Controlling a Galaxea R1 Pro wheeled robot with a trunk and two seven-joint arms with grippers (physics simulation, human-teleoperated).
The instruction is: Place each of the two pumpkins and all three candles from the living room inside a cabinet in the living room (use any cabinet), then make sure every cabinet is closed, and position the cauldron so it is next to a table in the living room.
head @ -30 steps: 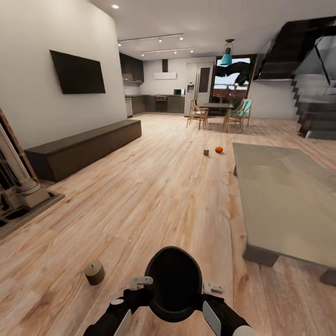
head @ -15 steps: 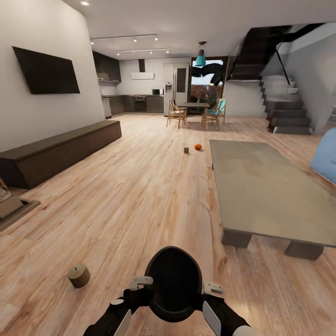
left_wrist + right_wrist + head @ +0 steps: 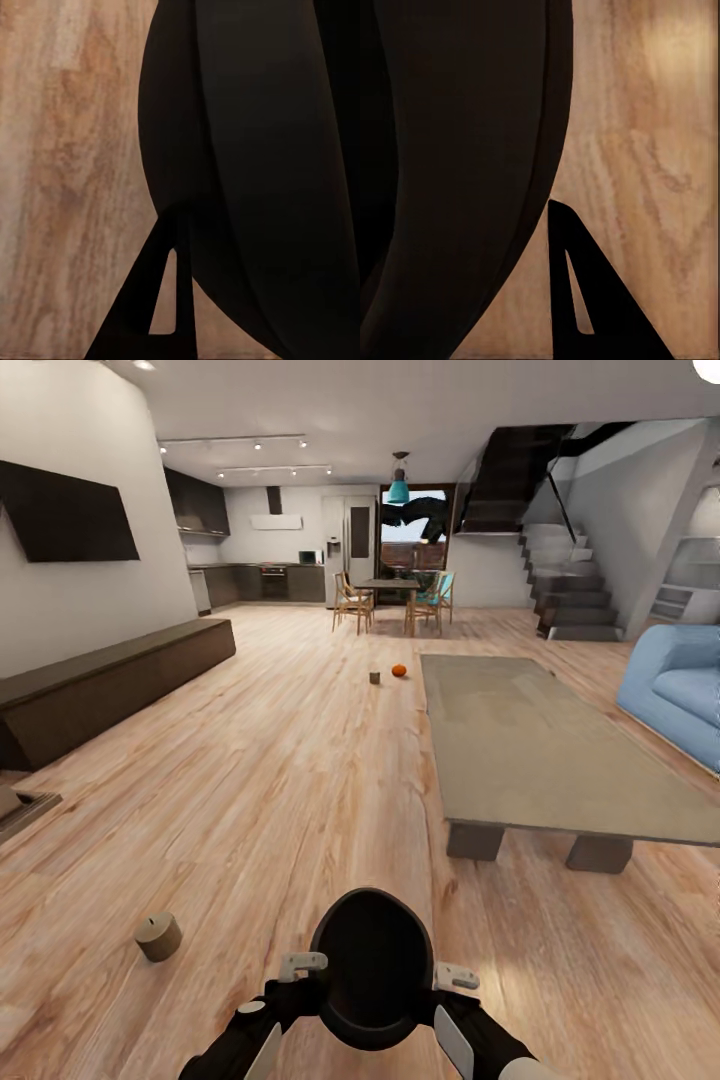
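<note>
On the left wall hangs a dark television (image 3: 65, 512), and below it the long dark brown cabinet (image 3: 110, 685) runs along the wall, its fronts shut. On the wood floor (image 3: 290, 780) near the robot's left side stands a small olive-brown cylinder, an upright candle (image 3: 158, 937). Farther off, near the far left corner of the low grey table (image 3: 530, 745), a second small candle (image 3: 375, 677) stands on the floor with one orange pumpkin (image 3: 399, 671) just beside it. Close to the camera, the black cauldron (image 3: 371, 965) sits between the two arms, held from both sides. The left claw (image 3: 300, 966) is pressed against the cauldron's left rim and the right claw (image 3: 455, 977) against its right rim; how their fingers stand I cannot tell. Both wrist views show the cauldron's dark wall against floorboards. A blue sofa (image 3: 680, 685) stands at the right.
</note>
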